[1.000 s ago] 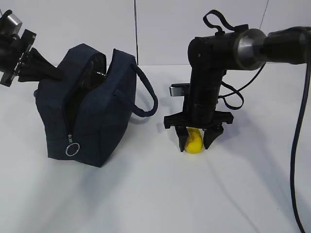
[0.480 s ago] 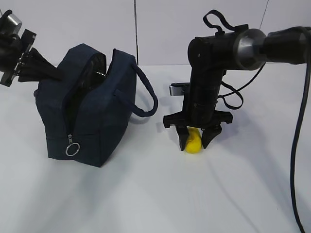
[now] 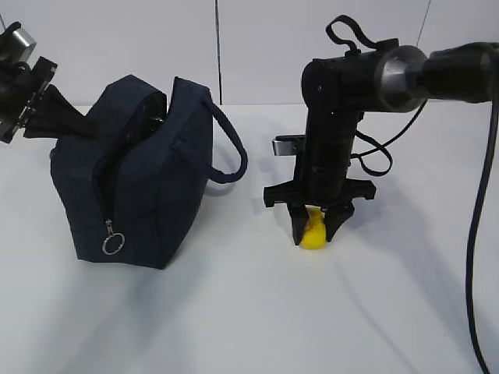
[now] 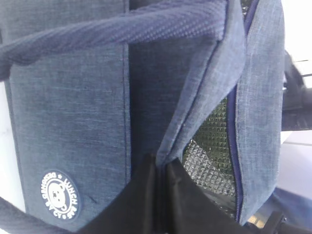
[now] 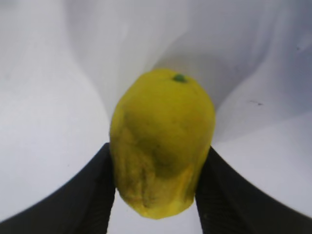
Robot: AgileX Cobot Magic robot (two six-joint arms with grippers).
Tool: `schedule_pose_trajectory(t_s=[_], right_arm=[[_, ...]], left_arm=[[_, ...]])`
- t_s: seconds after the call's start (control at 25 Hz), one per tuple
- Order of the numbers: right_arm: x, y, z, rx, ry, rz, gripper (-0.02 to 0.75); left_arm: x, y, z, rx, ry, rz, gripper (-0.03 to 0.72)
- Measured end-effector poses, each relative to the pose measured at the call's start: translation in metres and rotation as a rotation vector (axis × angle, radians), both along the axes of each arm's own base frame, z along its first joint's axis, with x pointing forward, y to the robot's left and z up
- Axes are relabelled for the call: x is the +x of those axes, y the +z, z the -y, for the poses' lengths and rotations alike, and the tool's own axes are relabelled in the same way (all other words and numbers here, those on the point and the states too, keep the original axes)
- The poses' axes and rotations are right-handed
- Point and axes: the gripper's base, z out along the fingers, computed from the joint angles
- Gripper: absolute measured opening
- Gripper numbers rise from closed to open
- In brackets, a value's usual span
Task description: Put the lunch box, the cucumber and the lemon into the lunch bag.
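One lemon (image 3: pixel 313 234) between tool (image 3: pixel 315 229) fingers (touching), lunch bag (image 3: pixel 132 187) well apart

- The exterior view looks down on the table (image 3: pixel 234 327) from high in front, taking in the lunch bag (image 3: pixel 140 187) at left and the lemon (image 3: pixel 313 234) at right.
- The left wrist view sits tight against the lunch bag's (image 4: pixel 73 122) side, facing its open top.
- The right wrist view looks closely down on the lemon (image 5: pixel 163 141), between its pincer (image 5: pixel 161 195) fingers.

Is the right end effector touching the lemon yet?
Touching. In the right wrist view both black fingers press against the lemon's sides, with no gap visible.
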Motion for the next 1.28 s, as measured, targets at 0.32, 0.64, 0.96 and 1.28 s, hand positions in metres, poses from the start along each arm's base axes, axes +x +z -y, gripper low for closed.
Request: schedule_pose_trajectory(t_s=[0.32,0.64,0.96,1.28], right_arm=[[-0.001,0.008,-0.001,0.022,-0.006,0.008,0.359],[-0.012,0.085,0.001,0.098,-0.003,0.157,0.357],[-0.041,0.160,-0.014,0.429,0.073,0.223,0.356],[-0.027,0.177,-0.044,0.836,0.019,0.361,0.356]], left_arm=[[0.000,0.000,0.000,0.002,-0.001,0.000,-0.008],[0.000,0.000,0.000,0.002,-0.001,0.000,-0.008],[0.001,0.002,0.001,-0.027,0.013,0.003,-0.008],[0.005,0.009,0.005,-0.124,0.058,0.013,-0.008]])
